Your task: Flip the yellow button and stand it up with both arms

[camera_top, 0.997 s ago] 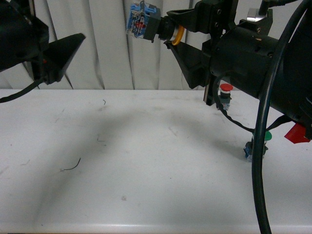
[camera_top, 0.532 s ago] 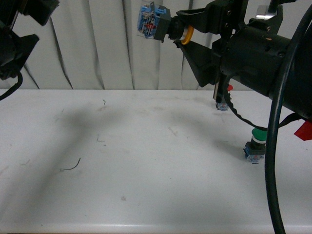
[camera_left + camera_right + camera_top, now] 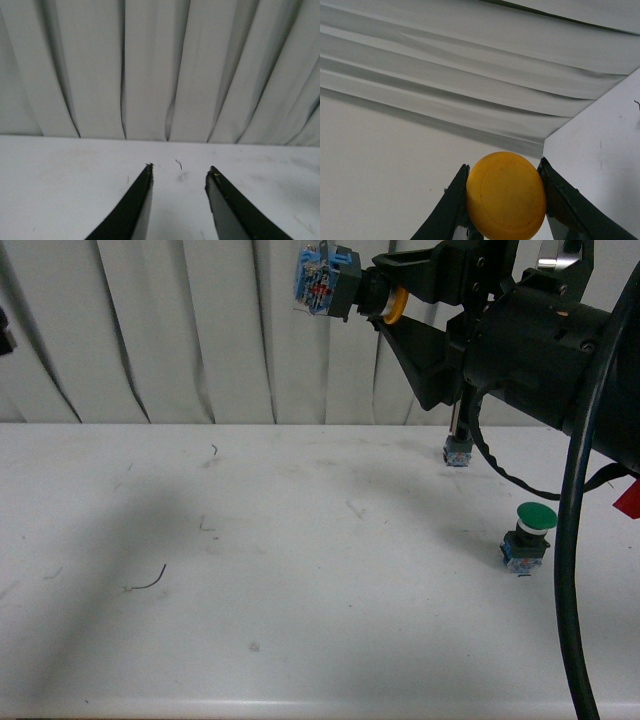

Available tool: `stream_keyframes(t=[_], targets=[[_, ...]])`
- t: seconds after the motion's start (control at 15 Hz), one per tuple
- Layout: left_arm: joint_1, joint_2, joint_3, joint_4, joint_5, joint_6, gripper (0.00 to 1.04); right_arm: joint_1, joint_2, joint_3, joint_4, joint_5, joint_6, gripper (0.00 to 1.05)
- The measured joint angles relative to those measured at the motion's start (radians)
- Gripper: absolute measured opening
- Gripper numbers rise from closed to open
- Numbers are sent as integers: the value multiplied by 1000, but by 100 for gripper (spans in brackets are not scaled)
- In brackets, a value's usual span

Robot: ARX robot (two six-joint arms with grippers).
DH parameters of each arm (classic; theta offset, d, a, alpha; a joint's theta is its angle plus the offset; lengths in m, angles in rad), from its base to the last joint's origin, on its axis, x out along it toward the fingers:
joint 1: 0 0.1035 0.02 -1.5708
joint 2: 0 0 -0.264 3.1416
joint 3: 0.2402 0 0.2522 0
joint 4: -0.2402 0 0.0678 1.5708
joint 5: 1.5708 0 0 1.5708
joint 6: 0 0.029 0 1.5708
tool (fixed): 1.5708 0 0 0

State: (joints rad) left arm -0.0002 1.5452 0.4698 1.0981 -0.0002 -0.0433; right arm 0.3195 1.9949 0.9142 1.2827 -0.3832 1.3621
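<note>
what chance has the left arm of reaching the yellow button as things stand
Probably yes, with a long move: the right gripper holds the yellow button aloft by its cap, blue base jutting free sideways. The left gripper is open.

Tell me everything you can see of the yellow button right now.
The yellow button is pinched by its round, smooth yellow cap in the right end effector, high above the table. It lies sideways, with the black collar and then the blue blocky base sticking out toward the robot's left. Nothing else touches it.
</note>
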Motion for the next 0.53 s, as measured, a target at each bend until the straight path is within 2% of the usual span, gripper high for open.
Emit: stream_keyframes(t=[0.13,0.2,0.53], targets=[[0,-76,-123,-6,0,23,14,1,0,0,-1,0,-6,36],[0,-93,-171,72,0,25,2,1,0,0,-1,0,-12,36],[0,-340,-333,-37,0,28,2,9,-6,10,-3,5,-70,36]])
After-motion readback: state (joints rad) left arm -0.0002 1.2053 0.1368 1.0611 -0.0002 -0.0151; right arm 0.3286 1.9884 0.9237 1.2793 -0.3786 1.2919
